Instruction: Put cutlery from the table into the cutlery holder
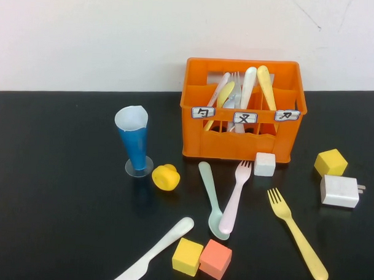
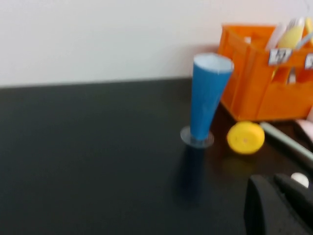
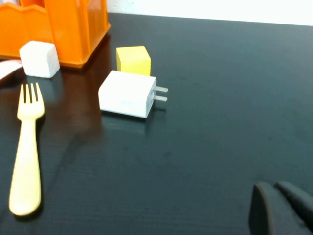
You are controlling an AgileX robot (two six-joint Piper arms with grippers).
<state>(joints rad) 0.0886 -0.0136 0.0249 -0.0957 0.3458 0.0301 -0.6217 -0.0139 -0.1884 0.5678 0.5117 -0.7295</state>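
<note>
- Orange plastic is what the cutlery holder (image 1: 244,109) is moulded from: an open-sided crate with three small white labels on its front, standing at the back of the glossy black table (image 1: 56,191).
- Several pastel pieces are already stood upright inside it; roughly five handles can be made out, though an exact count cannot be given.
- Four pieces are left lying on the table in front of the crate: a mint plastic spoon (image 1: 211,199), a pink plastic fork (image 1: 236,196) crossing its bowl, a yellow plastic fork (image 1: 297,233) in front and towards the right, and a white plastic knife (image 1: 153,251) farthest forward on the left.
- The task is therefore judged to be about half done.
- Four small cubes are counted: one white (image 1: 265,163) against the crate's front, two yellow, one salmon.
- One blue cone-shaped cup (image 1: 134,140), one round yellow piece and one white plug adapter (image 1: 340,191) also flank the crate.
- The left gripper (image 2: 281,205) is held well above the table, left of the crate near the cup, its fingers pressed together on nothing.
- The right gripper (image 3: 283,208) is held well above the table, right of the crate beyond the adapter; it is shut on nothing.
</note>
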